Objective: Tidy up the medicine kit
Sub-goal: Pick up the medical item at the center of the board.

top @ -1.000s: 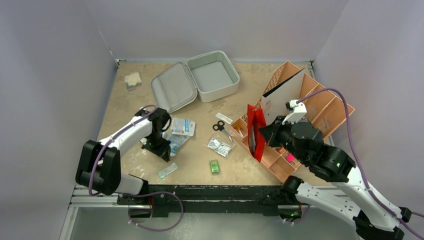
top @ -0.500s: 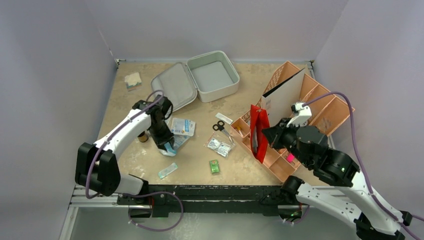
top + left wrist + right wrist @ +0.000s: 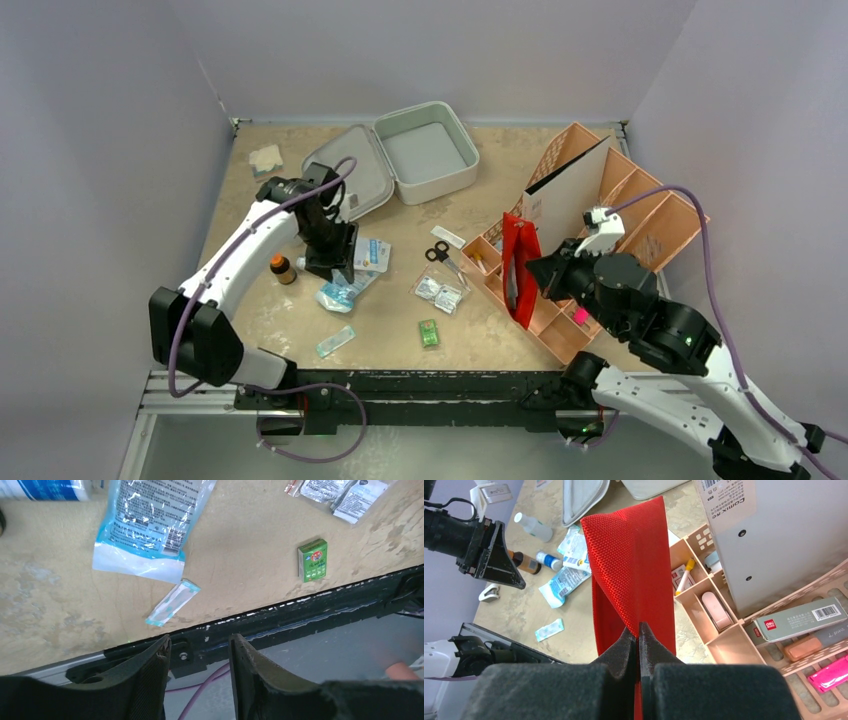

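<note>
The medicine kit [image 3: 437, 178] lies open at the back of the table, its lid [image 3: 350, 178] flat to the left and its grey inside bare. My left gripper [image 3: 330, 268] [image 3: 199, 642] hangs open above the table in front of the lid, with nothing between its fingers. A blue-and-white packet [image 3: 145, 525] and a small sachet [image 3: 172, 602] lie below it. A brown bottle [image 3: 283, 268] stands just to its left. My right gripper [image 3: 638, 627] is shut on a red fabric pouch [image 3: 634, 565] [image 3: 517, 270], held upright at the orange tray's left edge.
The orange compartmented tray [image 3: 640, 215] fills the right side, with a white box [image 3: 565, 195] upright in it. A green box [image 3: 429, 333], foil packets [image 3: 440, 293] and scissors [image 3: 440, 255] lie mid-table. A small pad [image 3: 266, 160] sits back left. The table's front edge [image 3: 300, 607] is near.
My left gripper has opened, lifted and moved back toward the kit's lid, and the brown bottle now stands free beside it. The right arm with the red pouch has barely shifted.
</note>
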You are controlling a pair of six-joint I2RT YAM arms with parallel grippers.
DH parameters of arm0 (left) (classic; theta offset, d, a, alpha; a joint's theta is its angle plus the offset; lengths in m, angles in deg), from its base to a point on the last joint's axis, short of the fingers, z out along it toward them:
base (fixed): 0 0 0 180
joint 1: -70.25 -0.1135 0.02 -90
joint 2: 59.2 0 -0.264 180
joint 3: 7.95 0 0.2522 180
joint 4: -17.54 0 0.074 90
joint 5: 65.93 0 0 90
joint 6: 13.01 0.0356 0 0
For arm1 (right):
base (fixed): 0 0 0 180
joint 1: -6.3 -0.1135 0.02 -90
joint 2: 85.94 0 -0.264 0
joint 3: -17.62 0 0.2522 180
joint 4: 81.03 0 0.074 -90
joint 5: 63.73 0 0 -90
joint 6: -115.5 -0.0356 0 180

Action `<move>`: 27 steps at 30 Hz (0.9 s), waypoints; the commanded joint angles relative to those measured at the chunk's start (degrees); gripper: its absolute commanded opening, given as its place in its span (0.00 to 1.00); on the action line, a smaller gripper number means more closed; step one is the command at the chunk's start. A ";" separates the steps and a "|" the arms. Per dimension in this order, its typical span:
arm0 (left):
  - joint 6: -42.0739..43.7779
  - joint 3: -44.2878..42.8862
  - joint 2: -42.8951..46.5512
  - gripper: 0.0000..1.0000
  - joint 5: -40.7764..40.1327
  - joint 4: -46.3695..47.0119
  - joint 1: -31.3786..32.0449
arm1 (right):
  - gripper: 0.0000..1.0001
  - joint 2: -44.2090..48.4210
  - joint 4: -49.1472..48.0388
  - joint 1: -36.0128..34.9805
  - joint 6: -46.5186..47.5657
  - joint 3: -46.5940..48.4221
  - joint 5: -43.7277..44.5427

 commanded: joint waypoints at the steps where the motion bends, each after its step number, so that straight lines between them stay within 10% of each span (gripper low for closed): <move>1: 11.46 -4.59 -3.23 0.45 2.97 -2.69 0.72 | 0.00 0.06 0.38 -0.14 0.60 1.94 0.75; 4: 15.71 -6.43 -5.83 0.60 9.10 -2.10 2.74 | 0.00 -1.44 1.28 -0.14 1.18 3.58 -0.18; 17: 34.18 -3.77 -14.50 0.62 -12.00 -11.69 9.27 | 0.00 -0.77 3.17 -0.08 1.98 5.19 0.67; 27: 43.63 7.26 -14.97 0.62 -2.96 -6.39 9.90 | 0.00 -2.25 4.02 -0.14 3.96 7.72 0.18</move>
